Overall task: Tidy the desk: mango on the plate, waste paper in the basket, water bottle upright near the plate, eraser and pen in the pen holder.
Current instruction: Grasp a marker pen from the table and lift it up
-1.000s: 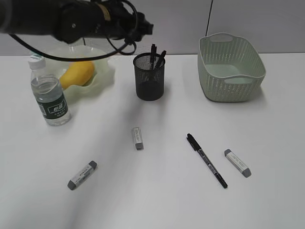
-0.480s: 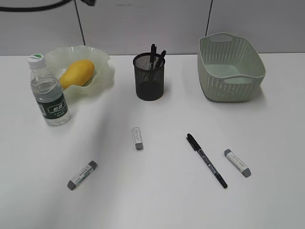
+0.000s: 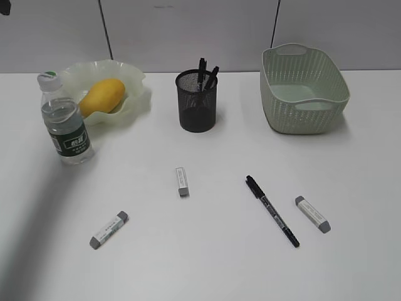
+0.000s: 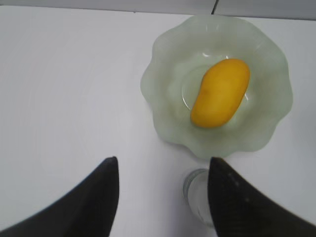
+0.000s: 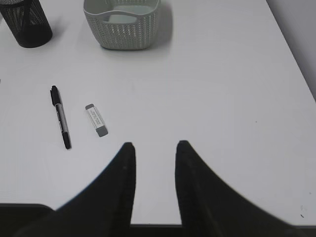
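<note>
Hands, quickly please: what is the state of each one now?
Left hand: open, holding nothing.
Right hand: open, holding nothing.

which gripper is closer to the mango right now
Left. The left gripper hovers open just beside the plate holding the mango; the right gripper hangs far across the desk, in front of the basket.

Mango (image 3: 101, 95) in plate (image 3: 135, 94); water bottle (image 3: 66, 120) upright beside; pen (image 3: 272, 211), three erasers loose.
</note>
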Action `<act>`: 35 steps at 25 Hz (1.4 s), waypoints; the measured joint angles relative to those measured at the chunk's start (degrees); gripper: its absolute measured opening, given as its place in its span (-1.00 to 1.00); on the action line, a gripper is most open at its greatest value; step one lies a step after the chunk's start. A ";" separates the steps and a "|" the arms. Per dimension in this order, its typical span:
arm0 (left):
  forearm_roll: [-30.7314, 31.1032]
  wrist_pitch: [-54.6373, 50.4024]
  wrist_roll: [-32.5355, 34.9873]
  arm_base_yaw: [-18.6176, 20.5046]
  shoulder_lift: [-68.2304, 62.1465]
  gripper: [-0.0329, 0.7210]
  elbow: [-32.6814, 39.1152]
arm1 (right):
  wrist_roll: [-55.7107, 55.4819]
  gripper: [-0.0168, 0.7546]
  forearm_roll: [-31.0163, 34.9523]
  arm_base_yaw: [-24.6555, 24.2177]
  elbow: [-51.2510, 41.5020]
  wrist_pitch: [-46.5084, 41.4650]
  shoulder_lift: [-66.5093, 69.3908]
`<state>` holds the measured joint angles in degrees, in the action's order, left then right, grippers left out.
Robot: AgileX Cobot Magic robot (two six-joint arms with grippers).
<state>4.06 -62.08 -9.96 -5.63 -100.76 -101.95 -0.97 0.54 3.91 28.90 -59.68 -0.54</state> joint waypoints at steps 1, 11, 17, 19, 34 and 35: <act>-0.17 -0.61 0.19 0.12 0.00 0.25 0.00 | 0.00 -0.34 0.00 0.00 0.00 0.00 0.00; -2.02 -0.65 2.03 -0.23 19.09 0.25 20.27 | 0.00 -0.34 0.00 0.00 0.00 0.00 0.00; -0.99 0.32 2.03 -0.23 37.65 0.25 38.84 | 0.00 -0.34 0.00 0.00 0.00 0.00 0.00; -0.97 0.22 2.05 -0.23 44.51 0.25 44.89 | 0.00 -0.34 0.00 0.00 0.00 0.00 0.00; -1.23 -5.65 2.10 -0.23 90.30 0.22 65.97 | 0.00 -0.34 0.00 0.00 0.00 0.00 0.00; -1.30 -6.06 2.10 -0.23 92.18 0.22 66.65 | 0.00 -0.34 0.00 0.00 0.00 0.00 0.00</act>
<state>2.76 -68.13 -7.86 -5.86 -8.58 -35.30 -0.97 0.54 3.91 28.90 -59.68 -0.54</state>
